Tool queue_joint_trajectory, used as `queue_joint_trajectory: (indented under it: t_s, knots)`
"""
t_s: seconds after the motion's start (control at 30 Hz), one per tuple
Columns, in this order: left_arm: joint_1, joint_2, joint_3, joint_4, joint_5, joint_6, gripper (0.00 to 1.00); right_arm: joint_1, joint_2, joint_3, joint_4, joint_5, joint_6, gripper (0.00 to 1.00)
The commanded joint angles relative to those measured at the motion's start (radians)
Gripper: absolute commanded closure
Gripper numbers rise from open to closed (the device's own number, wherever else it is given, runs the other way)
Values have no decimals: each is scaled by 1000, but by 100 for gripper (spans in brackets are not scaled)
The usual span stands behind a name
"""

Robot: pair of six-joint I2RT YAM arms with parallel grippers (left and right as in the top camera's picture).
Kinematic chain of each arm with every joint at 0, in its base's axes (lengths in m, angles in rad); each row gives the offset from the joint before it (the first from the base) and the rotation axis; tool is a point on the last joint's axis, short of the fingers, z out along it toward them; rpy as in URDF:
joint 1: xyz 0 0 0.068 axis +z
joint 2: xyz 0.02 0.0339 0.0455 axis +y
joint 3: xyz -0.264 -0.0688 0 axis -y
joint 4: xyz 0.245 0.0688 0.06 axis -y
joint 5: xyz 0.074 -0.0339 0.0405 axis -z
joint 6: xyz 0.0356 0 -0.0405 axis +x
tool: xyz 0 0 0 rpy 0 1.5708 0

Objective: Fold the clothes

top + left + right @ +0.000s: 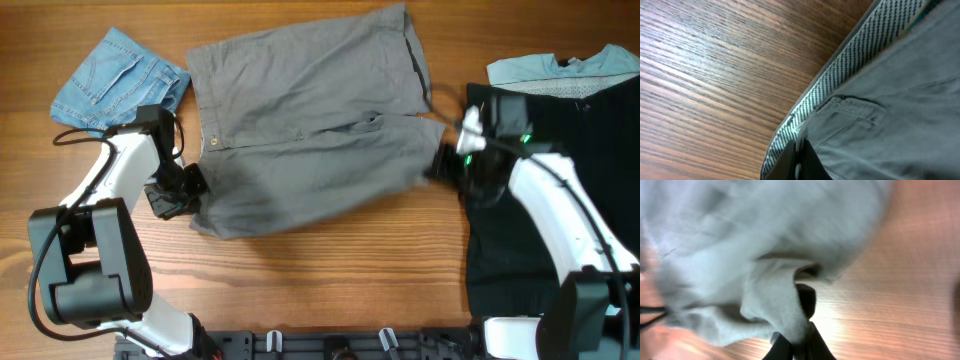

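The grey shorts (300,130) lie spread across the middle of the wooden table, waistband to the left. My left gripper (185,190) is shut on the waistband's near corner; the left wrist view shows the fingers (800,162) pinching the patterned inner waistband (840,75). My right gripper (448,165) is shut on the near leg hem at the right; the right wrist view shows grey fabric (755,255) bunched between the fingers (800,347).
Small blue denim shorts (115,75) lie at the far left. A black garment (545,200) covers the right side under my right arm, with a pale garment (565,65) behind it.
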State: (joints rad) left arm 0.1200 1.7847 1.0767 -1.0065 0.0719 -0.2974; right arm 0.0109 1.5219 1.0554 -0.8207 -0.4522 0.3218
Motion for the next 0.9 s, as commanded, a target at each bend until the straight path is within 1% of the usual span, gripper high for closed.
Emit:
queue_joint_trajectory:
  t_s: [0.0, 0.07, 0.13, 0.17, 0.2, 0.23, 0.27, 0.37, 0.47, 0.5, 0.53, 0.57, 0.63, 0.67, 0.7, 0.77, 0.87]
  knots:
    - [8, -18, 10, 0, -13, 2, 96, 15, -6, 160, -62, -74, -132, 96]
    - [8, -18, 10, 0, -13, 2, 96, 22, -4, 159, -134, 29, -126, 89]
    - [8, -18, 10, -1, -13, 3, 96, 22, 0, 127, -234, 220, -28, 81]
    - [8, -18, 10, 0, -13, 2, 96, 21, 0, 103, -274, 317, 31, 58]
    - [8, -18, 10, 0, -13, 3, 96, 21, 0, 68, -312, 388, 87, 20]
    - [8, -18, 10, 0, -13, 3, 96, 21, 0, 35, -328, 415, 118, 7]
    - [8, -18, 10, -1, -13, 3, 96, 21, 0, 2, -329, 412, 131, 0]
    - [8, -18, 10, -2, -13, 3, 96, 22, 0, -94, -282, 340, 148, 1]
    - [8, -18, 10, -6, -9, 4, 95, 22, 0, -185, -195, 219, 108, 5]
    - [7, -18, 10, -13, 2, 6, 92, 22, 0, -211, -168, 180, 92, 10]
    - [7, -18, 10, -19, 19, 7, 86, 22, 0, -237, -138, 150, 84, 12]
    - [7, -18, 10, -26, 38, 10, 74, 21, 0, -257, -116, 137, 85, 12]
    - [7, -18, 10, -40, 71, 51, 50, 21, 0, -266, -95, 136, 86, 12]
    - [8, -18, 10, -52, 73, 52, 44, 21, 0, -266, -92, 134, 86, 11]
    - [8, -18, 10, -64, 73, 53, 41, 21, 0, -266, -91, 133, 86, 11]
    - [8, -18, 6, -84, 74, 55, 40, 21, 0, -266, -92, 133, 86, 9]
    - [8, -18, -22, -83, 73, 54, 47, 21, 0, -266, -96, 133, 94, 8]
